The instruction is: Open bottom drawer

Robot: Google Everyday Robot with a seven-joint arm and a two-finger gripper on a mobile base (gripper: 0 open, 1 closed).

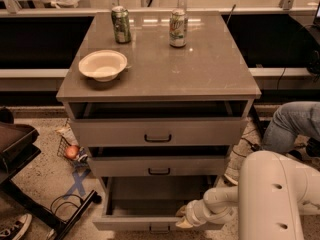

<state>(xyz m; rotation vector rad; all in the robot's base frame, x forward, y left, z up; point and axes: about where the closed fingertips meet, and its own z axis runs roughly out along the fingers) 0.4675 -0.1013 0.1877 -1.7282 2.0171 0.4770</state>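
The bottom drawer (pixel 135 223) of the grey-taupe cabinet is pulled out, showing its plain grey inner tray (pixel 150 196). Its small black bar handle (pixel 159 229) sits at the picture's lower edge. My gripper (pixel 182 218) is at the drawer's front rim, right of the handle, at the end of my white arm (pixel 272 196), which comes in from the lower right. The top drawer (pixel 158 132) and the middle drawer (pixel 159 166) stand slightly ajar above it.
On the cabinet top (pixel 200 69) stand two cans (pixel 120 24) (pixel 177 28) and a white bowl (pixel 102 65). A person's jeans-clad leg (pixel 292 124) is at the right. A black stand (pixel 30 184), a cable and a small basket (pixel 70 151) lie on the floor at the left.
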